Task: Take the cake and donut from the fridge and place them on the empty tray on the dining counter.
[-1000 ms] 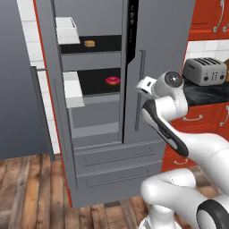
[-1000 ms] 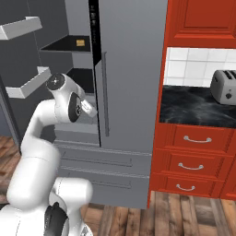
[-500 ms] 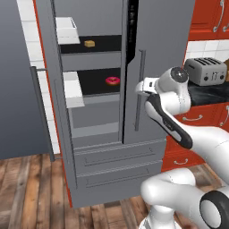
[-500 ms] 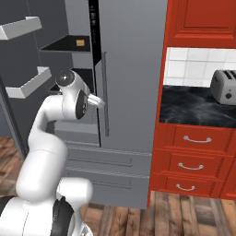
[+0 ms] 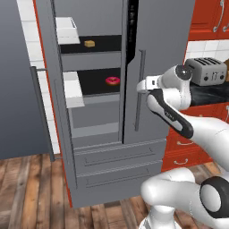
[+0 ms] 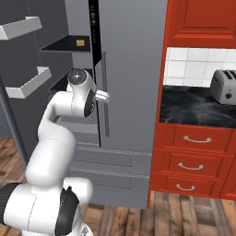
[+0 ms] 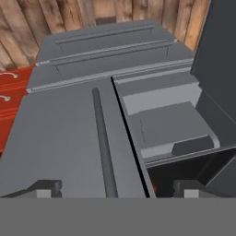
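Since the frame a second before, the gripper (image 7: 115,188) had swung right, from in front of the fridge opening toward the handle (image 5: 141,89) of the shut right door, and its jaws had spread apart, holding nothing. In the fridge (image 5: 103,116), the cake (image 5: 90,43) sat on the upper shelf, the donut (image 5: 112,80) on the shelf below; a red speck by the fingertips (image 7: 46,188) was perhaps the donut

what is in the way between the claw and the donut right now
The closed right fridge door and its handle. The open claw sits at that handle, and the donut lies on a shelf behind the door's edge, reachable through the open left side.
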